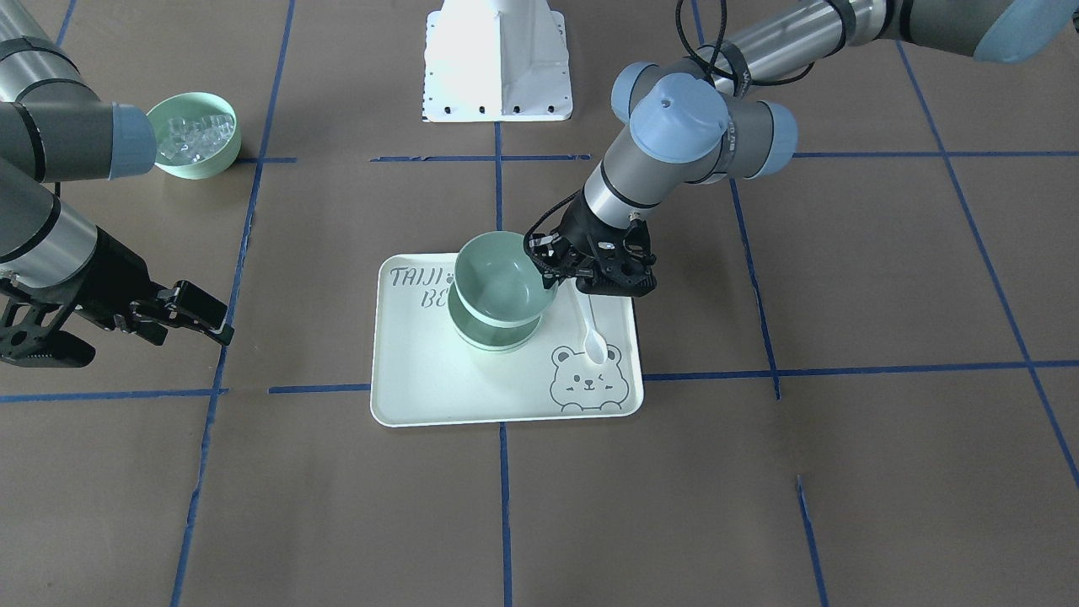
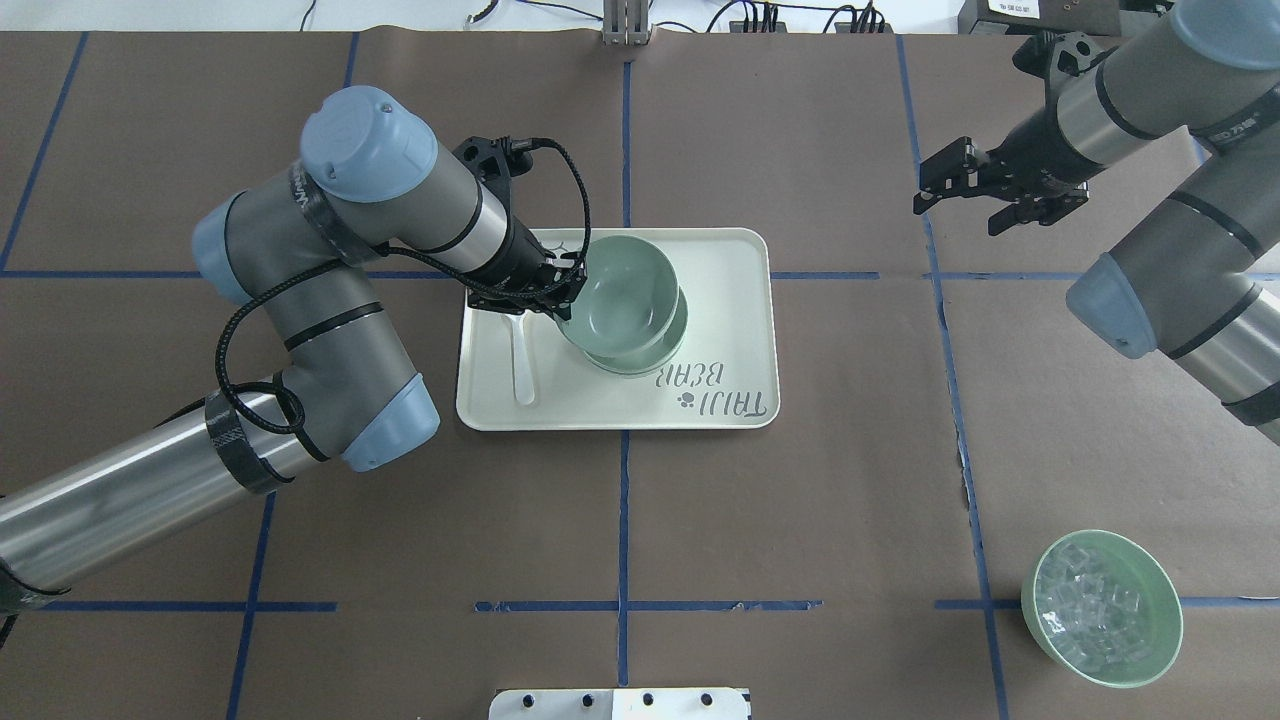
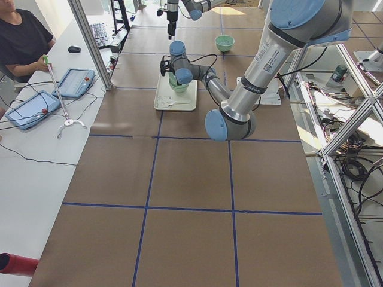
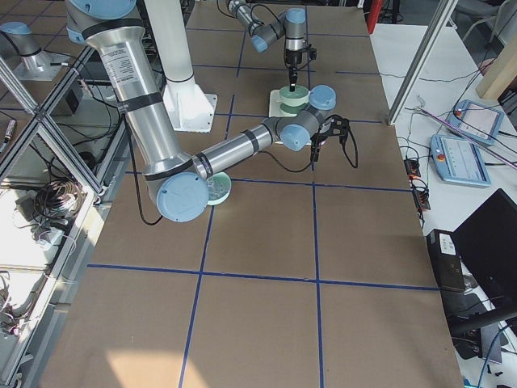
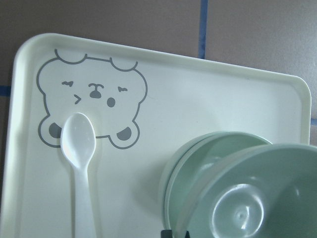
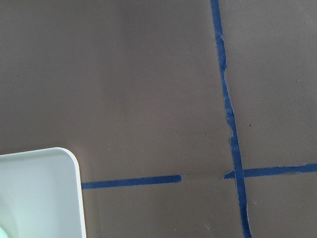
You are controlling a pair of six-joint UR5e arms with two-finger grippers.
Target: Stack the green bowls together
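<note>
- Gripping the top green bowl (image 2: 625, 295) by its rim, the left gripper (image 2: 562, 292) holds it tilted over the stacked green bowls (image 1: 493, 335) (probably two; their rims blur together).
- That stack sits on the cream bear tray (image 2: 740, 300), near a white spoon (image 2: 521, 360) lying on the same tray.
- Well apart from the tray, the right gripper (image 2: 955, 212) hangs above the brown table, jaws spread wide and holding nothing.
- A green bowl of clear cubes (image 2: 1100, 610) stands far off.
</note>
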